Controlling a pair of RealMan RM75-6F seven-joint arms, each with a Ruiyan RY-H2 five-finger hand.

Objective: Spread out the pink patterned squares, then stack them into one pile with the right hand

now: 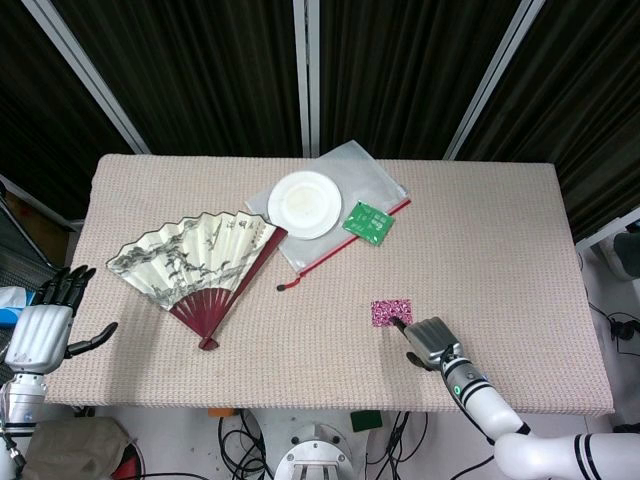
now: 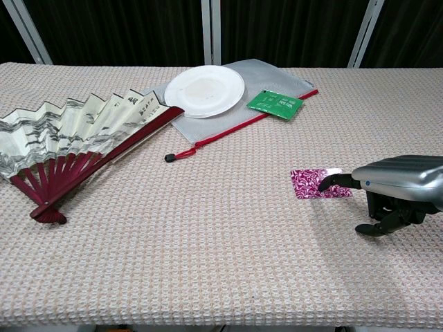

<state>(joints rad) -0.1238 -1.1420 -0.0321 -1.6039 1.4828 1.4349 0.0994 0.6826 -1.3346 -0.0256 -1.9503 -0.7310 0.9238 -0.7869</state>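
Note:
The pink patterned squares (image 1: 389, 312) (image 2: 313, 183) lie as one small pile on the woven tablecloth, right of centre and toward the front edge. My right hand (image 1: 430, 343) (image 2: 396, 187) is just beside the pile, with one extended finger touching its near right part and the other fingers curled under. A pale glint of light shows at the pile's far right edge in the chest view. My left hand (image 1: 42, 328) hangs off the table's left front corner with fingers spread, holding nothing; the chest view does not show it.
An open paper fan (image 1: 195, 263) (image 2: 76, 142) lies at the left. A white plate (image 1: 304, 203) (image 2: 204, 90) rests on a clear zip pouch (image 1: 375, 170) (image 2: 277, 76), with a green packet (image 1: 368, 221) (image 2: 275, 103) beside it, all at the back centre.

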